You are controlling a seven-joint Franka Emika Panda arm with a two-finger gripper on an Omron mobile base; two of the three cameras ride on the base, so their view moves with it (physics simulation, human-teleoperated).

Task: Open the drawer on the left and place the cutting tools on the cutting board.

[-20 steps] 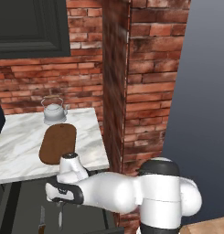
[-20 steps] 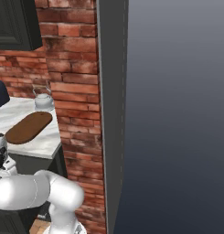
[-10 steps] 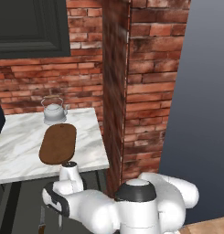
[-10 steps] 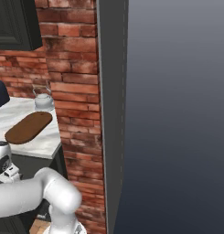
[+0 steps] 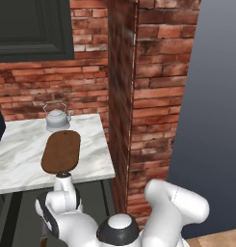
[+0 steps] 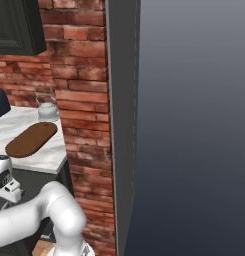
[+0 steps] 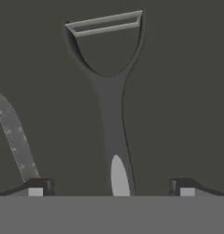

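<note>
In the hand view a silver-grey peeler [image 7: 111, 119] lies flat on the dark grey floor of the drawer [image 7: 182, 91], its forked head pointing away from me. My gripper [image 7: 111, 188] is open, a fingertip on each side of the peeler's handle and apart from it. The thin blade of the knife [image 7: 15, 139] lies at the left, beside my left fingertip [image 7: 35, 187]. The oval dark-brown cutting board [image 5: 61, 152] [image 6: 31, 140] rests on the white marble counter [image 5: 90, 159], above and behind my lowered hand.
A grey kettle [image 5: 57, 118] [image 6: 46, 110] stands on the counter behind the board. A red brick pillar [image 5: 134, 96] rises right of the counter. A dark upper cabinet [image 5: 32, 24] hangs above. My white arm [image 5: 138, 222] folds low in front of the counter.
My arm has folded lower and nearer the base, and the hand has dropped further below the counter edge. The jaws have stayed open.
</note>
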